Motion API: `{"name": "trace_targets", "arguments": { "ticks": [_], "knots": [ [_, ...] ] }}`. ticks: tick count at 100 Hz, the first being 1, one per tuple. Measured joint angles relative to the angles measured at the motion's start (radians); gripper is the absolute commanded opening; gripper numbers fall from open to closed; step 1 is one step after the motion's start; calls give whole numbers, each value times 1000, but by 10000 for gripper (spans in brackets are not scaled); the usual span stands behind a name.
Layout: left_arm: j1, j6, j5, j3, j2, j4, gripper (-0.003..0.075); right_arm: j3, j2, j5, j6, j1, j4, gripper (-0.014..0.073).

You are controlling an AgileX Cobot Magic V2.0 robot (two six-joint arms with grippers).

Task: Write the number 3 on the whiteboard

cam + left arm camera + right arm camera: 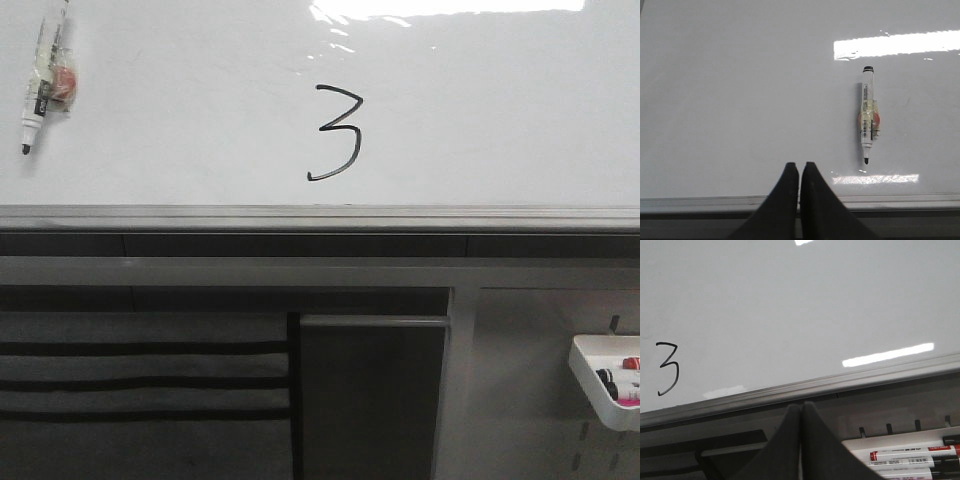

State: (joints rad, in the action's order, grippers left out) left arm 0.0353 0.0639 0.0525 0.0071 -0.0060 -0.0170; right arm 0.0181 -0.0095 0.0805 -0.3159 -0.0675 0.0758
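A black hand-drawn number 3 (335, 133) with a long curled tail stands on the glossy whiteboard (480, 110), and it also shows small in the right wrist view as the number 3 (667, 368) on the whiteboard (805, 305). A white marker (40, 88) with a black tip hangs on the board's far left; the left wrist view shows this marker (868, 113) on the whiteboard (740, 90), apart from my fingers. My left gripper (799, 166) is shut and holds nothing. My right gripper (802, 405) is shut, also with nothing in it. Neither gripper shows in the front view.
A grey metal ledge (320, 215) runs along the board's lower edge. Below it at the right, a grey perforated panel (520, 400) carries a white tray (604, 380) with markers (912, 456). A dark panel (372, 395) stands under the ledge.
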Motion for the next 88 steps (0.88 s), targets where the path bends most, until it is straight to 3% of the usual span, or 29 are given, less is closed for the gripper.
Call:
{"name": "trace_targets", "arguments": {
  "ticks": [25,50,88],
  "knots": [
    [0,0,0,0,0,2,-18,0,0,-17,2,1,-2,-74],
    [0,0,0,0,0,2,-18,0,0,-2,117,1,-2,-74],
    [0,0,0,0,0,2,-18,0,0,8,129,1,-2,-74]
  ]
}}
